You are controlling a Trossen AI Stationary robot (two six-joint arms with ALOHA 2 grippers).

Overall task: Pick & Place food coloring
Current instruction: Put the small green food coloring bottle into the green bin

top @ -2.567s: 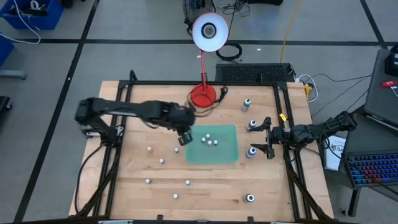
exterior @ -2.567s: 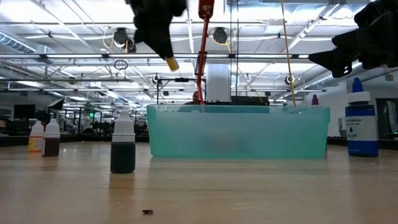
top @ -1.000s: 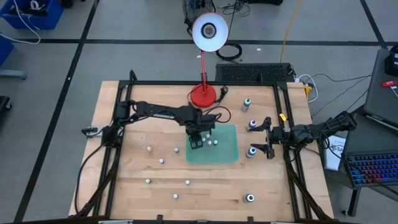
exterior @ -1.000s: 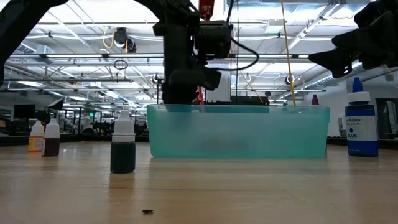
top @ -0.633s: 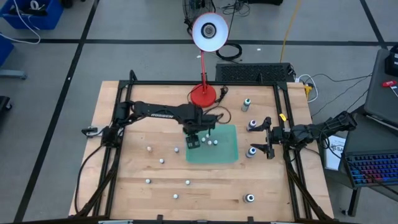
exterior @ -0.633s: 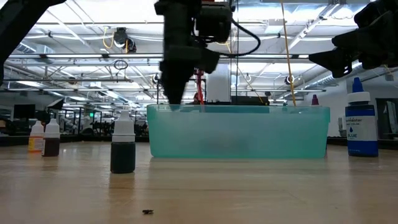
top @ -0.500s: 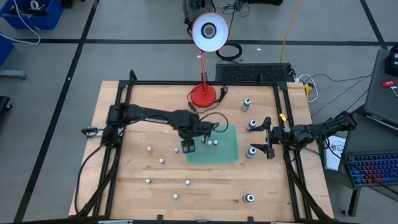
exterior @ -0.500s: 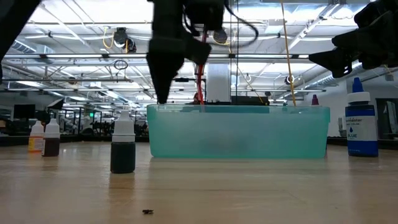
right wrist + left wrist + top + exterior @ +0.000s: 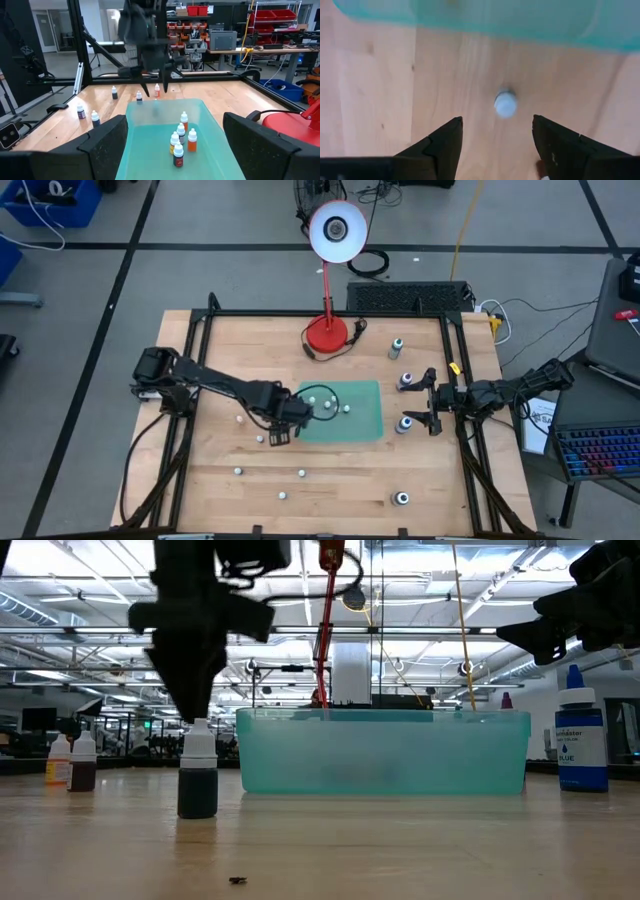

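Teal plastic bin (image 9: 365, 425) is holding five small bottles (image 9: 180, 138); others are standing around it on the wood. Left gripper (image 9: 279, 435), jaws apart, is hovering over one bottle (image 9: 505, 104) beside the bin, while right gripper (image 9: 428, 402) is waiting wide open by the table's edge.

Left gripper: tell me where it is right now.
In the high view the left gripper hangs open over the bare wood just off the green bin's left edge, above a small white-capped bottle.
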